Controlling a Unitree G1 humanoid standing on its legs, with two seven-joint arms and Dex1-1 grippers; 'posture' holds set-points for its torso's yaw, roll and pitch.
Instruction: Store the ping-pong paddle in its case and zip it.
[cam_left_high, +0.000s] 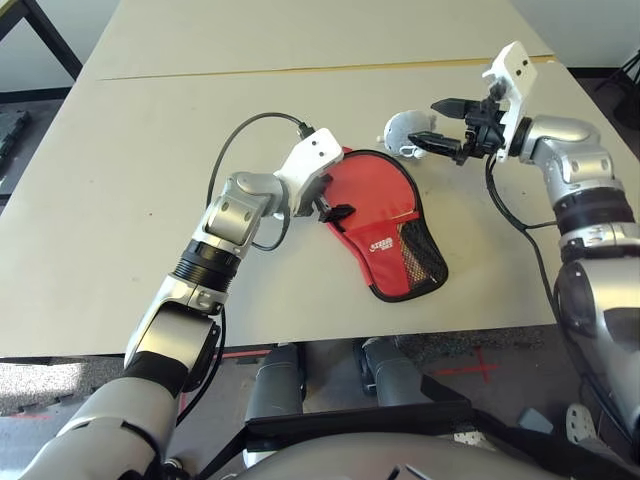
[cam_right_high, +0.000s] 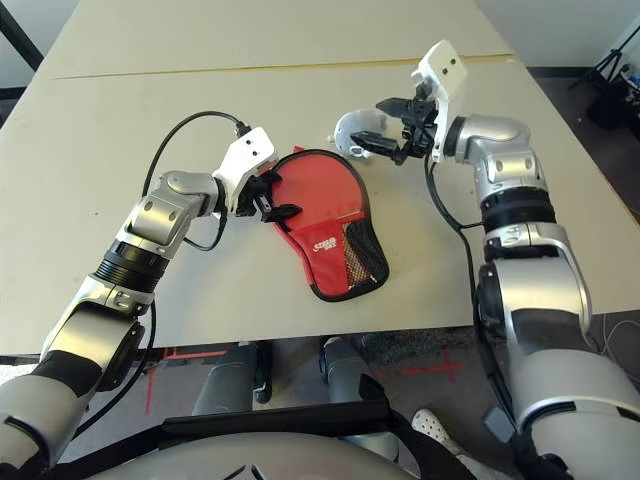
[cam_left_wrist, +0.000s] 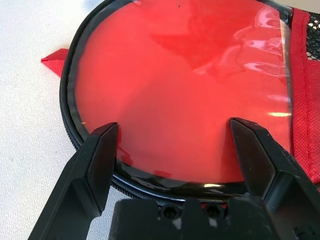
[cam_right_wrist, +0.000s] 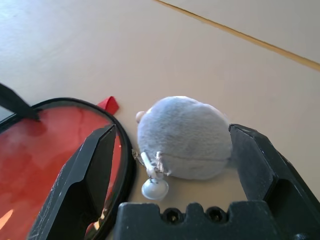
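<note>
Wide bare table (cam_left_high: 120, 150) fills the left. At centre, the left gripper (cam_left_high: 333, 206), fingers apart, meets the case (cam_left_high: 385, 225) rim; its small white logo (cam_left_high: 381, 243) is unreadable. Upper right, the right gripper (cam_left_high: 440, 122) hangs spread above the plush toy (cam_left_high: 402, 130).

A lab: plain table (cam_left_high: 120, 200), red floor cross (cam_left_high: 478, 369), tripod (cam_right_high: 612, 62).
</note>
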